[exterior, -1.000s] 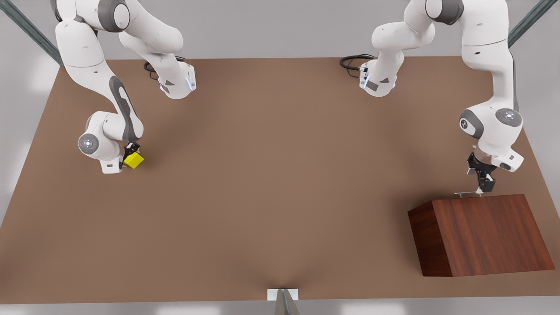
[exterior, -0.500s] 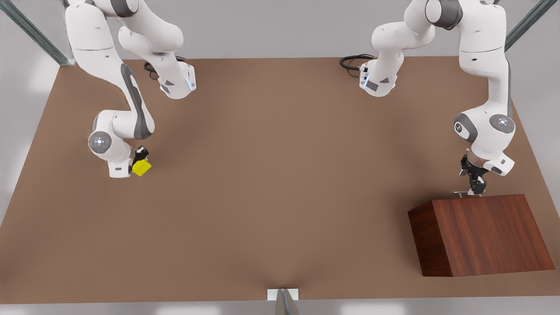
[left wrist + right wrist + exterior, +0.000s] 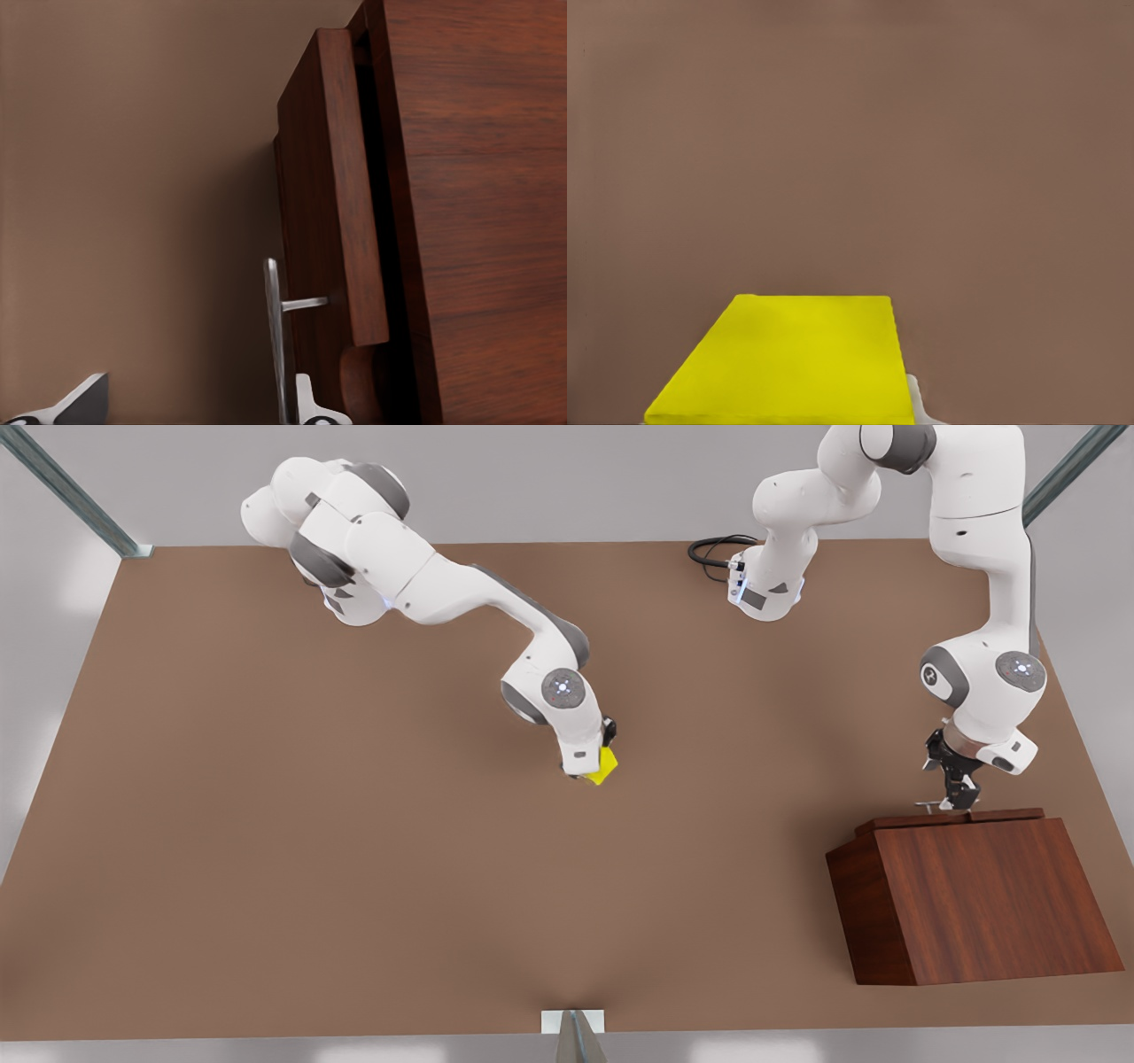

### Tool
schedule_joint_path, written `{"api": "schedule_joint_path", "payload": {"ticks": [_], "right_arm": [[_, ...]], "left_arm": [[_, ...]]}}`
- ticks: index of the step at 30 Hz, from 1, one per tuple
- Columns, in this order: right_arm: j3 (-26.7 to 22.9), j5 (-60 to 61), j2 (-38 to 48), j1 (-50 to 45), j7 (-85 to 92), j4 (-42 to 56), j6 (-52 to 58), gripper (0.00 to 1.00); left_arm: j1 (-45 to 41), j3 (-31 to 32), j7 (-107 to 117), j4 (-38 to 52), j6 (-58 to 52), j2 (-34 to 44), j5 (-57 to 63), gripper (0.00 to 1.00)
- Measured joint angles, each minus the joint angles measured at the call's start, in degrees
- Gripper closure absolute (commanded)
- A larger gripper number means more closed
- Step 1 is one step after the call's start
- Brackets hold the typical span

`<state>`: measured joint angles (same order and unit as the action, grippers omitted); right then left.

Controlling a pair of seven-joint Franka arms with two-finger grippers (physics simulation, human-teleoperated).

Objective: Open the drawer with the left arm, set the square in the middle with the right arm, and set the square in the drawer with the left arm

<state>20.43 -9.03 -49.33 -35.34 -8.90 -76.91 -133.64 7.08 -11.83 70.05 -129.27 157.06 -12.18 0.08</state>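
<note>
My left gripper is open, one finger hooked behind the handle; the drawer is barely cracked open. My right gripper grips the square over the middle. Next: lower, release, finish the pull.

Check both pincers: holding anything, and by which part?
Right pincer holds the square by its sides, above the table. Left pincer holds nothing; it is open, one finger hooked behind the drawer handle.

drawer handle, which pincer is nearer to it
Left. The left pincer is right at the drawer handle, hooking it with one finger, on the front view's right. The right pincer holds the square far off, mid-table.
</note>
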Motion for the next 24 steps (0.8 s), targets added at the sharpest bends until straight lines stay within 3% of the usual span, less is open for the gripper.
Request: {"api": "schedule_joint_path", "payload": {"ticks": [3, 4, 6, 14, 15, 17, 19, 21, 23, 24], "right_arm": [[-1.1, -0.1, -5.6, -3.4, -2.9, 6.1, -1.2, 0.29], [-1.1, -0.2, -6.2, -3.4, -2.9, 6.3, -2.2, 0.1], [-2.5, -1.2, -5.8, -3.4, -2.7, 5.8, -2.1, 0.0], [-4.5, -4.8, -2.8, -2.7, -4.5, 3.9, -1.8, 0.0], [-4.6, -4.6, 0.0, -2.7, -4.6, 2.4, -1.3, 0.0], [-10.4, -2.8, 14.9, -0.3, -4.3, -7.8, 0.5, 0.0], [-10.9, 1.5, 30.0, 12.1, -3.6, -15.5, 10.7, 0.0], [-10.9, 1.9, 36.6, 27.1, -2.5, -15.3, 25.3, 0.0], [-12.1, 2.0, 39.3, 32.3, -0.5, -11.8, 32.4, 0.0], [-18.7, 2.0, 39.5, 32.6, 4.1, -9.4, 36.7, 0.0]], "left_arm": [[0.0, 0.0, 0.1, -0.2, -0.9, 0.8, -0.1, 0.0], [0.1, -0.1, 0.1, -0.2, -1.7, 1.0, -0.1, 0.0], [0.0, -0.2, 0.1, -0.3, -2.4, 1.4, -0.1, 0.0], [0.0, -0.6, 0.1, -3.0, -3.6, 3.5, -0.3, 0.0], [0.0, -0.6, 0.1, -3.2, -3.7, 3.8, -0.3, 0.0], [0.0, -0.7, 0.1, -3.7, -3.7, 3.9, -0.3, 0.0], [-0.1, -0.8, 0.1, -4.2, -3.7, 4.4, -0.3, 0.0], [-0.1, -1.1, 0.1, -5.4, -3.7, 5.2, -0.3, 0.0], [0.0, -1.5, 0.1, -6.7, -3.8, 6.4, -0.3, 0.0], [0.1, -1.5, 0.1, -7.7, -3.8, 7.2, -0.3, 0.0]]}}
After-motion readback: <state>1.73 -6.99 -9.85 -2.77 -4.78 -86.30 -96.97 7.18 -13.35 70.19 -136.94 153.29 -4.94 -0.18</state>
